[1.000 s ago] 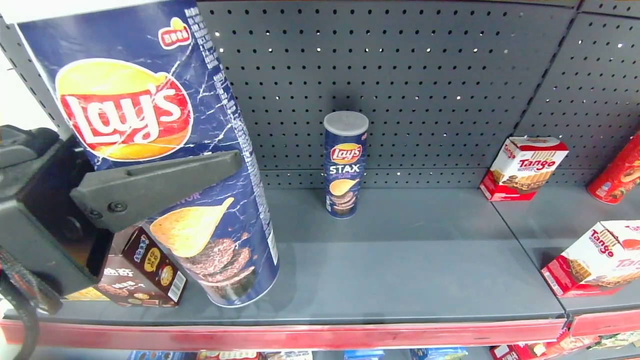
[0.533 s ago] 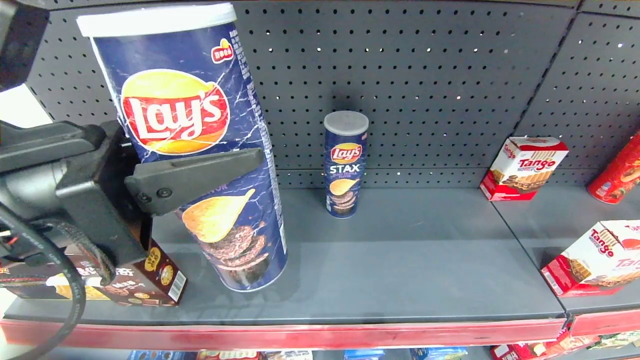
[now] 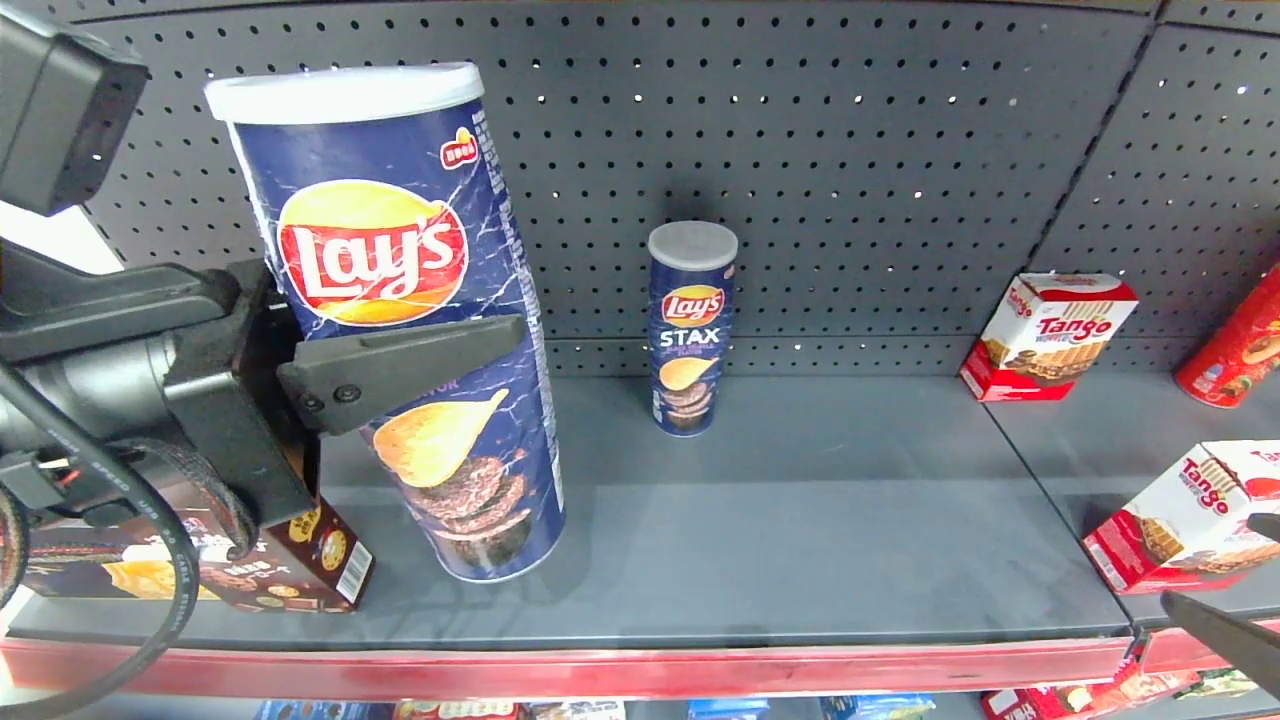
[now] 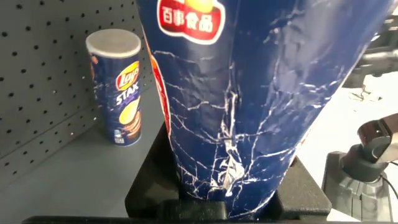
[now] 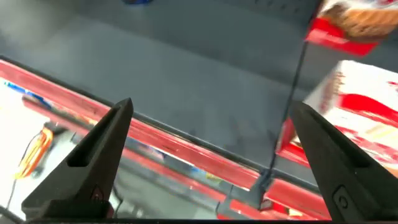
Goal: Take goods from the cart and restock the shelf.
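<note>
A tall blue chip can (image 3: pixel 400 320) with a white lid stands upright over the front left of the grey shelf (image 3: pixel 820 530). My left gripper (image 3: pixel 440 345) is shut on its middle; one dark finger (image 3: pixel 400 362) crosses its front. I cannot tell if its base touches the board. In the left wrist view the can (image 4: pixel 249 93) sits between the gripper (image 4: pixel 230 193) fingers. A second, matching can (image 3: pixel 690 330) (image 4: pixel 118 87) stands at the back of the shelf by the pegboard. My right gripper (image 3: pixel 1215 560) (image 5: pixel 212 106) is open and holds nothing, low at the shelf's front right edge.
A brown box (image 3: pixel 270 560) lies at the front left, behind my left gripper. Red and white wafer boxes (image 3: pixel 1050 335) (image 3: pixel 1190 520) and a red can (image 3: pixel 1240 345) stand on the right section. A red strip (image 3: pixel 600 670) marks the shelf's front edge. The middle board is bare.
My left gripper has carried the blue can to the right and deeper over the shelf, so its lid now shows. The right gripper's fingertips have come in at the lower right.
</note>
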